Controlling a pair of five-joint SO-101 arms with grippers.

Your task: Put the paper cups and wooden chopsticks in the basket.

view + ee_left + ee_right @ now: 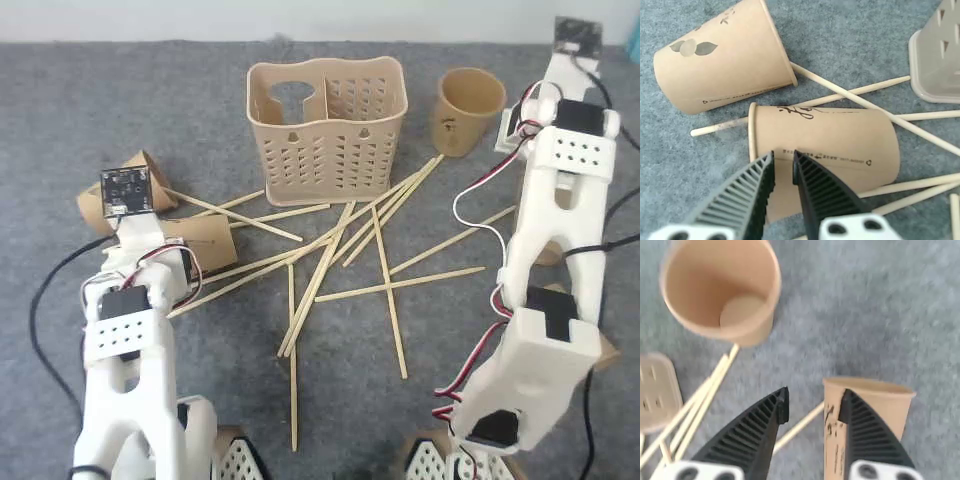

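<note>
Two paper cups lie on their sides at the left: one (725, 55) farther out, one (830, 142) across some chopsticks (850, 92). My left gripper (784, 156) hovers over the nearer cup's wall close to its rim, fingers only a narrow gap apart and holding nothing. A third cup (720, 290) stands upright right of the basket (327, 130). My right gripper (812, 402) is open beside a fourth cup (875, 410), one finger overlapping its side. Several chopsticks (330, 265) lie scattered in front of the basket.
The tan two-compartment basket stands upright at the back centre on grey carpet. The right arm (550, 300) covers the right side, with a brown edge (606, 352) showing past it. The basket's base corner (657, 390) lies well to the left of the right gripper.
</note>
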